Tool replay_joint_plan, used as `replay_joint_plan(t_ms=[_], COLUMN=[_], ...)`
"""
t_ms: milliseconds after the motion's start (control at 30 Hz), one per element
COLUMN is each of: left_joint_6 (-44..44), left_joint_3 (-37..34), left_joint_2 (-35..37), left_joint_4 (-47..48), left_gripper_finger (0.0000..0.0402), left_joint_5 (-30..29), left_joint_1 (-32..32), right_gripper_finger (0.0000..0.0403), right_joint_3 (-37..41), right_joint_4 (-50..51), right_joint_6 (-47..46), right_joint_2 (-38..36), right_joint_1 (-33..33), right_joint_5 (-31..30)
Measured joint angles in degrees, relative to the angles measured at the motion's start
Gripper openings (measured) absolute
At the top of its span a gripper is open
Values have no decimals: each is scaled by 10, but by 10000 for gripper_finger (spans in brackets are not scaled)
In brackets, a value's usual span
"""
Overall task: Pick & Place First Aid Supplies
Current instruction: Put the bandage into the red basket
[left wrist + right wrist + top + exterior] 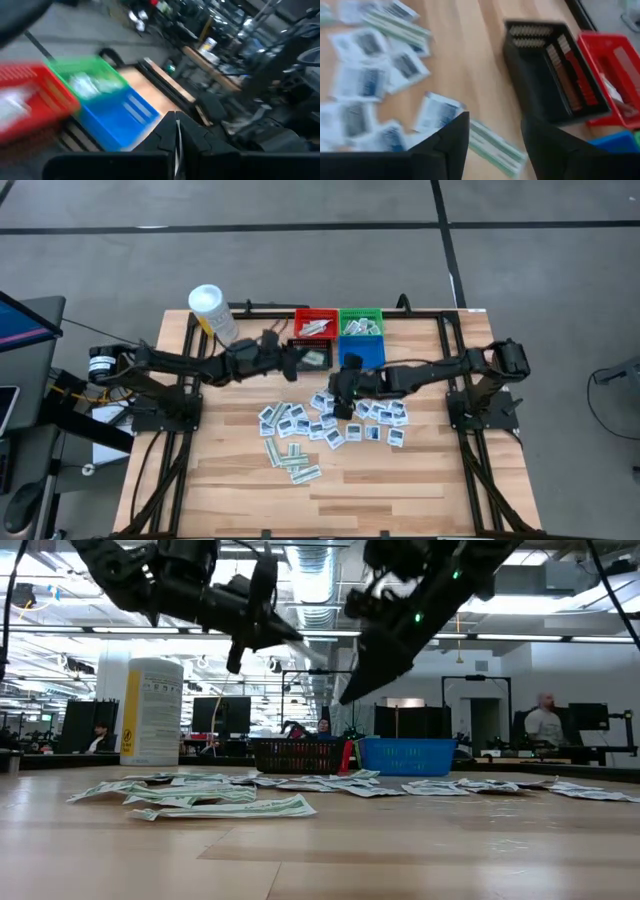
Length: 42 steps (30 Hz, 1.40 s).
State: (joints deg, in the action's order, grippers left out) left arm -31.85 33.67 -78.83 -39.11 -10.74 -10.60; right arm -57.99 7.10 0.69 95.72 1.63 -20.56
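Observation:
The first aid supplies lie loose on the wooden table: square white packets [340, 420] with dark print and narrow green-white strips [292, 458]. My left gripper [297, 363] hovers by the black bin [312, 358] and is shut; a thin pale packet edge [177, 145] shows between its fingers. My right gripper [495, 145] is open above the pile's far edge [340, 392], with a green-white strip [497, 147] on the table below the gap. Both grippers are well above the tabletop in the low view. My left gripper pinches a thin pale packet between its two fingers. Only the packet's edge [177, 150] shows, as a narrow line running back along the closed fingers. The packet is lifted clear of the table; which kind it is, I cannot tell.
Red bin [315, 322] and green bin [360, 322] stand at the far edge and hold packets. The blue bin [362, 352] is in front of the green one, beside the black bin. A white tub [213, 310] with a yellow label stands far left. Bare wood lies toward the near edge.

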Motion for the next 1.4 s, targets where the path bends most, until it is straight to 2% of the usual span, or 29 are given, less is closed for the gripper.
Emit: replay_joint_plan(t_ms=[200,333,467,667,900,1167,1400], left_joint_6=[83,102,129,210,221,204,194], left_joint_3=[0,29,86,161,239,257,256], left_joint_2=[-17,-44,-92,-169,-229,-263,-249], left_joint_4=[3,1,1,6,46,56,87], left_gripper_finger=[10,10,11,11,31,77,81], left_joint_5=[5,71,136,152,151,152,160], left_joint_1=[-98,-166,-205,-223,-242,-242,-230], right_gripper_finger=[159,145,131,118,118,118,118], right_joint_3=[8,8,8,8,8,8,8], right_joint_4=[2,-1,-9,-14,-13,-6,-25], right_joint_6=[57,109,164,231,274,293,283], right_joint_2=[0,0,0,0,0,0,0], right_joint_1=[-76,-118,-154,-198,-245,-276,-284], right_joint_5=[48,58,58,58,77,87,90])
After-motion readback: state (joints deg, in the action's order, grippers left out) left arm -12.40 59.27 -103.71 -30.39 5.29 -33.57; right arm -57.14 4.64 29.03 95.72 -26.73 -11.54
